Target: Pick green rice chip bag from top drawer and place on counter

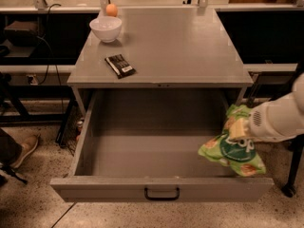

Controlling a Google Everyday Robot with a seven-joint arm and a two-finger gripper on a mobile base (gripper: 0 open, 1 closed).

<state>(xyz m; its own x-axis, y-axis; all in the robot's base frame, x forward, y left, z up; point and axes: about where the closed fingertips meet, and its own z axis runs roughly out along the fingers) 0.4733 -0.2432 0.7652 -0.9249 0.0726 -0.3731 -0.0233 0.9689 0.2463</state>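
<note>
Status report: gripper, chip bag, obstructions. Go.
Gripper at right wall of top drawer, shut on green rice chip bag. Bag off drawer floor, not yet on counter. Black wrapper, white bowl on counter's left.

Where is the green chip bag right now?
In the camera view the green rice chip bag hangs from the gripper on the right, over the front right corner of the open top drawer, not yet on the counter.

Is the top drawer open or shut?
Open: the top drawer is pulled out, its floor showing; the gripper holds the green rice chip bag at its right side.
</note>
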